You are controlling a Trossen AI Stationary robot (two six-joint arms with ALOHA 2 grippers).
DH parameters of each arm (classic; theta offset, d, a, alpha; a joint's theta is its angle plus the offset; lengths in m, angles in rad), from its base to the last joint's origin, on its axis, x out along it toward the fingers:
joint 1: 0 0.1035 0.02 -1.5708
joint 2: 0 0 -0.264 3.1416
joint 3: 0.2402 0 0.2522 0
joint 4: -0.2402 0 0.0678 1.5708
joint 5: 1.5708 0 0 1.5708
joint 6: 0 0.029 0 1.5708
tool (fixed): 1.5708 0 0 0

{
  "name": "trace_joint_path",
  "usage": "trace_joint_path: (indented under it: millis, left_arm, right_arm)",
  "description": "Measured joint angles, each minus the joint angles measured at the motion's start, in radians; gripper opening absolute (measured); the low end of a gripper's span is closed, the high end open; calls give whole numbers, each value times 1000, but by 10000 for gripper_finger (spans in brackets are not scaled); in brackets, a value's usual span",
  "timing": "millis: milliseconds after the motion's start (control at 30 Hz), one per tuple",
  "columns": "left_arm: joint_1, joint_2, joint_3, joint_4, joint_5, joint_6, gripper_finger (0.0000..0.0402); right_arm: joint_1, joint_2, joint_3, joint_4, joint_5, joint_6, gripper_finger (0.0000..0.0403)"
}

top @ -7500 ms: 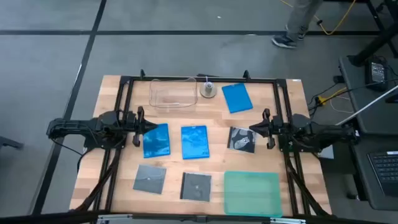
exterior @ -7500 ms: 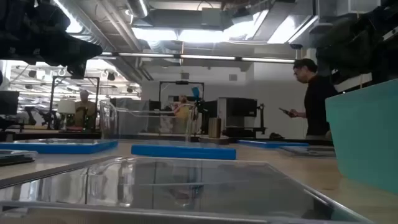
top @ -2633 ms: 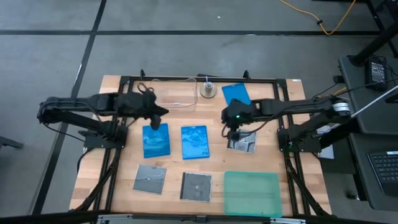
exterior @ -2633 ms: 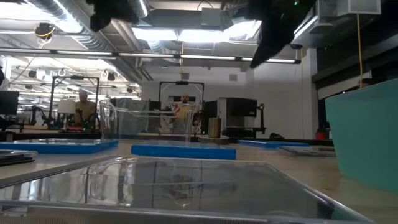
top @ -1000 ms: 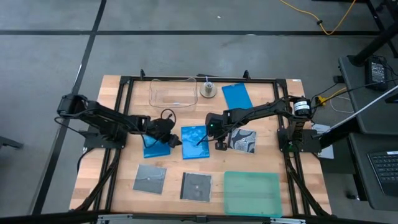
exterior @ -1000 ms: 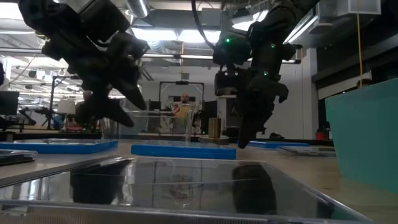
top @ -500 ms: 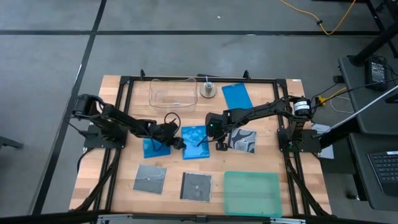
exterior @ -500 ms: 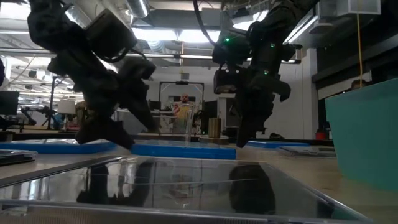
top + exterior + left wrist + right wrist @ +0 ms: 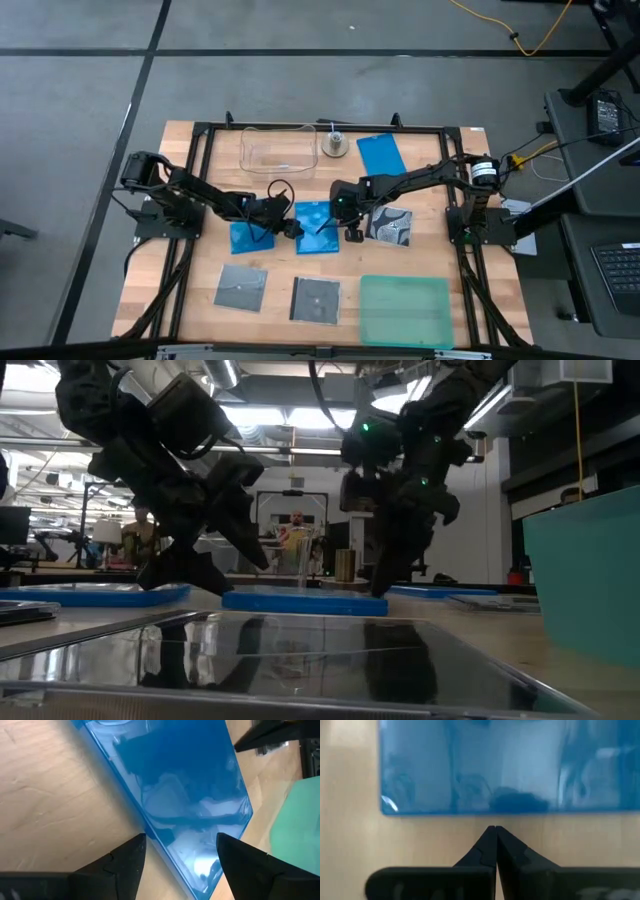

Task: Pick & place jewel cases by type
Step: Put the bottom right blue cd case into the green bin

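Middle blue case (image 9: 313, 228): flat on the wooden table (image 9: 470, 285), centre of the middle row, both grippers right at it.
Left gripper (image 9: 291, 229): down at that case's left edge, fingers (image 9: 125, 862) spread wide apart with the case's corner showing between them in the left wrist view (nothing gripped).
Right gripper (image 9: 352, 233): low at the same case's right edge, fingers (image 9: 492, 845) pressed together into one point just short of the blue edge, holding nothing.
Left blue case (image 9: 248, 232): just left of the middle one, partly under the left arm.
Far blue case (image 9: 381, 157): up at the back of the table, beside the small metal disc (image 9: 334, 146).
Grey-black cases: one (image 9: 391, 225) right of the right gripper, two more in the front row (image 9: 241, 288) (image 9: 316, 299).
Clear tub (image 9: 277, 150): back row, left of the metal disc.
Teal tray (image 9: 404, 311): front right corner; in the low view it looms at the right edge.
Background: people stand far off in the room behind the table.
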Motion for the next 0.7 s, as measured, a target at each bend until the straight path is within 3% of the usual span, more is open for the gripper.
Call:
trace_joint_path:
  millis: [233,700]
  left_arm:
    - [-1,0,0,1,-8,-14,233]
    - [-1,2,10,20,-93,10,232]
  right_arm:
    - [-2,1,-65,100,-15,31,5]
    - [-29,7,-70,170,-55,44,4]
